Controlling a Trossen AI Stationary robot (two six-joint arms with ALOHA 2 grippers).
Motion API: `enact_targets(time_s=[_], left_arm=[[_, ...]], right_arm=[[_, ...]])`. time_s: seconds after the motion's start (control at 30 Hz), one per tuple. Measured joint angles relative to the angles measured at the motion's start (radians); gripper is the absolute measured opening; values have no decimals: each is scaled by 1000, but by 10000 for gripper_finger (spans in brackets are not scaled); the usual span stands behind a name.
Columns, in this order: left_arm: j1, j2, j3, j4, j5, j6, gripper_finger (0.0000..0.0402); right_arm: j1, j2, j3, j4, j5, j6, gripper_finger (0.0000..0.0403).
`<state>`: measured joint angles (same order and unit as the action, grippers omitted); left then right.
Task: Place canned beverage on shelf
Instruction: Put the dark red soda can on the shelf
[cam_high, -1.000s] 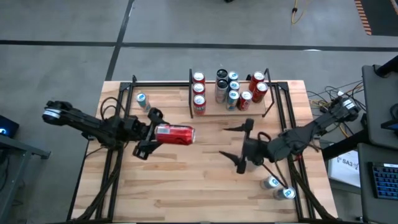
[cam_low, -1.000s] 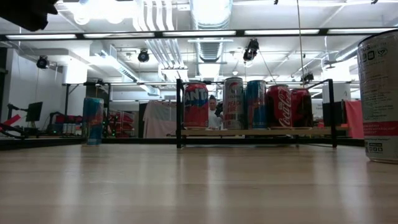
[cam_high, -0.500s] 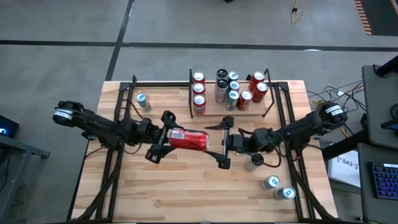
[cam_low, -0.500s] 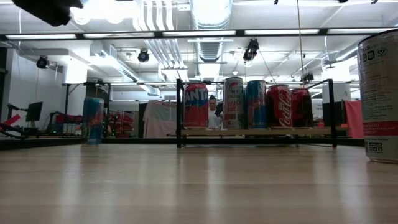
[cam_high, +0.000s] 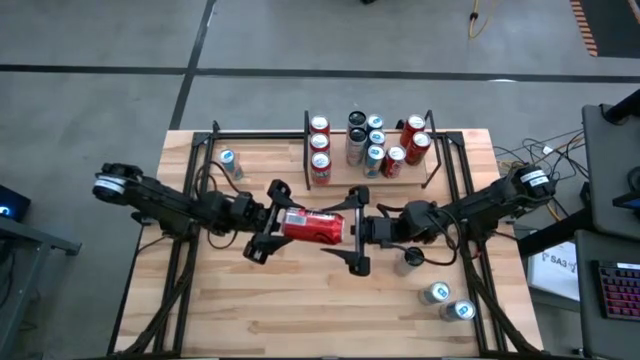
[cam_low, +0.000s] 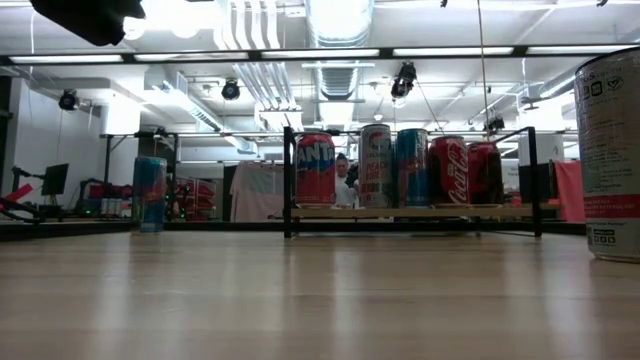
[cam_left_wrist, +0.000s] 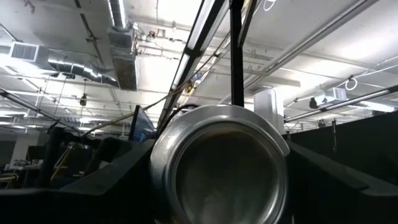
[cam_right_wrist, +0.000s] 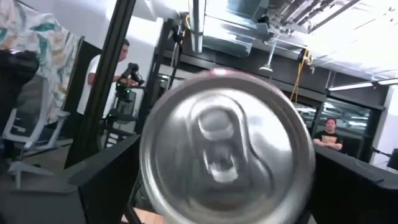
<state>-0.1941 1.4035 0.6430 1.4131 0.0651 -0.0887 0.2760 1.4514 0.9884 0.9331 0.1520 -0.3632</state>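
Right gripper (cam_high: 352, 231) now at top end of red can (cam_high: 313, 226), jaws wide, straddling it, not clamped. Left gripper (cam_high: 268, 220) grips can's base end, can horizontal above table. Handover imminent; shelf (cam_high: 368, 172) beyond both grippers.

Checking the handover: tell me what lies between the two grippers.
In the high view, a red can lies on its side between the left gripper and the right gripper, held by the left; the right's open fingers flank its end.
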Motion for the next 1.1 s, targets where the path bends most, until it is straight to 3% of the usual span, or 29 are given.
enact_targets(time_s=[0.2, 0.4, 0.57, 0.67, 0.77, 0.83, 1.1], left_arm=[[1, 1, -5, 0, -2, -2, 293], [4, 1, -11, 7, -3, 1, 293], [4, 0, -18, 8, 0, 1, 313], [5, 0, -17, -18, -8, 1, 362], [7, -1, -20, -33, -13, 4, 389], [10, -1, -19, -50, -20, 5, 391], [38, -19, -23, -187, -35, 11, 382]], right_arm=[[1, 0, 25, -20, 5, 8, 367], [0, -2, 47, -69, 15, 22, 296], [3, -19, 108, -232, 57, 52, 296], [1, -22, 171, -397, 88, 81, 296], [1, -22, 260, -668, 157, 109, 296], [-3, -28, 350, -852, 207, 132, 296], [-45, -23, 718, -1585, 222, 290, 296]])
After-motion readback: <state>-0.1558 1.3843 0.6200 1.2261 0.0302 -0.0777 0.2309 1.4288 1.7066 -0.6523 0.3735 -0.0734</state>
